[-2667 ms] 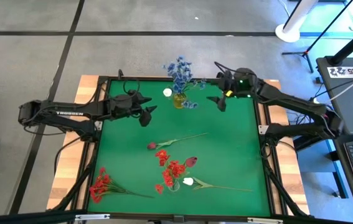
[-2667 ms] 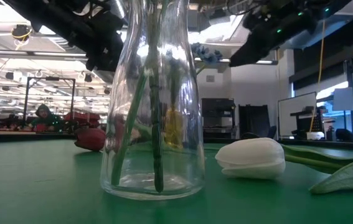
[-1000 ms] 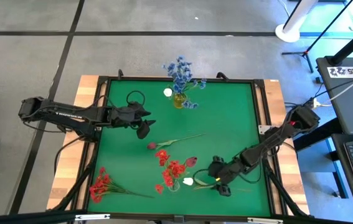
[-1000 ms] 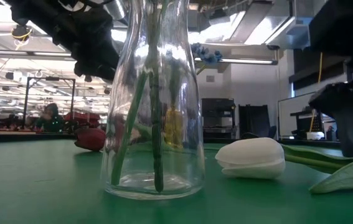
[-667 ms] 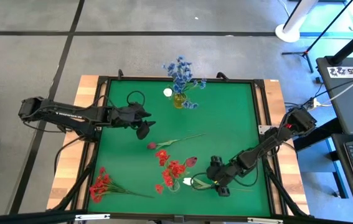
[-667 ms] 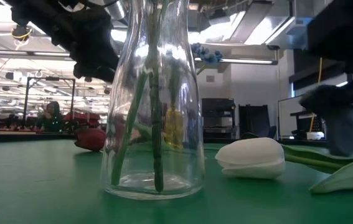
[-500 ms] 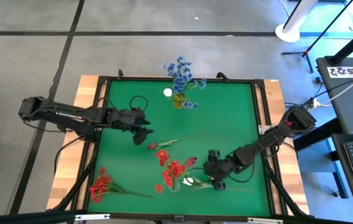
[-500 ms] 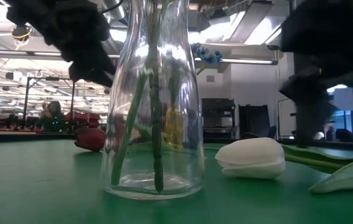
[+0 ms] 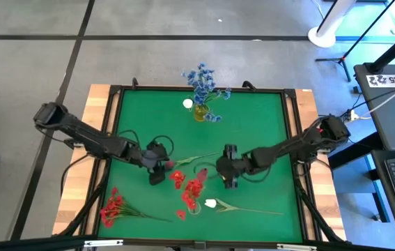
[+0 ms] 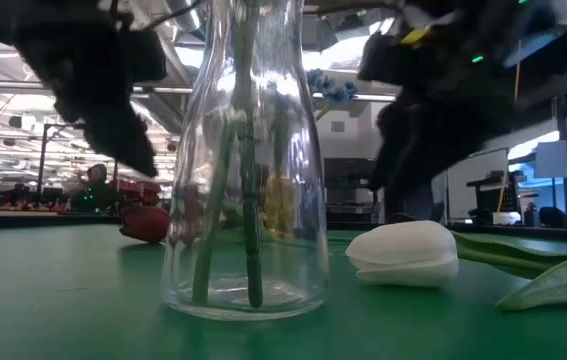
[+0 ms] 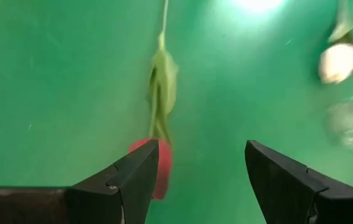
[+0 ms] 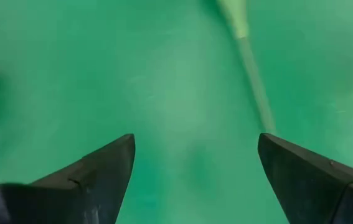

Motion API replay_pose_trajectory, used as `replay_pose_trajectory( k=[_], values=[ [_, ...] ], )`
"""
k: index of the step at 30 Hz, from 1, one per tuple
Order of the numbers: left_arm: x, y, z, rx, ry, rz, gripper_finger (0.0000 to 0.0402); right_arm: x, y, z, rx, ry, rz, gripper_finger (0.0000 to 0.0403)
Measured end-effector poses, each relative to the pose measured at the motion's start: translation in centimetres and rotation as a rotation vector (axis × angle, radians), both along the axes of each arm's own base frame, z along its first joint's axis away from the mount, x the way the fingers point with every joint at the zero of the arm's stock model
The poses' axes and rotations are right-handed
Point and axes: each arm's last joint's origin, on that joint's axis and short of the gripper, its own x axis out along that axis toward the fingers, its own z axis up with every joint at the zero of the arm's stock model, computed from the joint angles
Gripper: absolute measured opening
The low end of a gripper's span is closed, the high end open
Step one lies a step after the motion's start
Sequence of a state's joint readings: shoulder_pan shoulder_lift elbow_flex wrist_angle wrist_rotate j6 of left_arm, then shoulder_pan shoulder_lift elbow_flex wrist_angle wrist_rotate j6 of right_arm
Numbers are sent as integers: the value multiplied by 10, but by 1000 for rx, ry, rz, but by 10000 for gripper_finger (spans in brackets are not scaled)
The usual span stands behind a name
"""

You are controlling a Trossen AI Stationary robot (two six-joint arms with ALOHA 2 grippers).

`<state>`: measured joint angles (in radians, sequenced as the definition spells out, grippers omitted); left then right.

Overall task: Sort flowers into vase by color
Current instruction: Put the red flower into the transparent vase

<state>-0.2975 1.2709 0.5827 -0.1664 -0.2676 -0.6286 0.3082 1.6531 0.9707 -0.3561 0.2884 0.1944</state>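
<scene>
I see my left gripper [image 9: 157, 167] low over the green table [image 9: 260, 125], fingers wide apart, holding nothing. The dark red bud [image 11: 158, 168] lies right under it, by one finger (its green stalk runs away from the gripper). My right gripper [image 9: 228, 175] is near, also wide apart and empty, just beside the far end of that stalk [image 12: 254, 81]. The white tulip [image 10: 404, 254] lies close in front of it, next to the glass vase [image 10: 246, 180].
</scene>
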Motion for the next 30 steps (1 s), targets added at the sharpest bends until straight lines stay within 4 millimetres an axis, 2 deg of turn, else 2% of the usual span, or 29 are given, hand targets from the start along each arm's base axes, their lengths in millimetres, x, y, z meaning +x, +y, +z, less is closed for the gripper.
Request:
replay_pose_trajectory(
  k=[4, 9, 15, 19, 24, 27, 30],
  values=[
    [2, -1, -11, 17, 52, 26, 233, 12, -28, 1, -15, -44, -50, 340],
    [2, -1, -11, 20, 49, 42, 233, 27, -52, 1, 30, -113, -15, 340],
    [0, -1, -5, 4, 17, 49, 233, 42, -67, -18, 101, -140, 26, 340],
    [-1, 0, 1, -4, -10, 49, 233, 46, -74, -36, 108, -94, 9, 340],
    [-4, 1, 10, 2, -55, 45, 233, 48, -81, -50, 100, -55, -1, 336],
    [-6, 2, 14, 14, -73, 56, 233, 49, -82, -54, 114, -46, 17, 309],
    [-6, 3, 16, 13, -86, 59, 233, 49, -83, -54, 137, -43, 30, 254]
  ],
)
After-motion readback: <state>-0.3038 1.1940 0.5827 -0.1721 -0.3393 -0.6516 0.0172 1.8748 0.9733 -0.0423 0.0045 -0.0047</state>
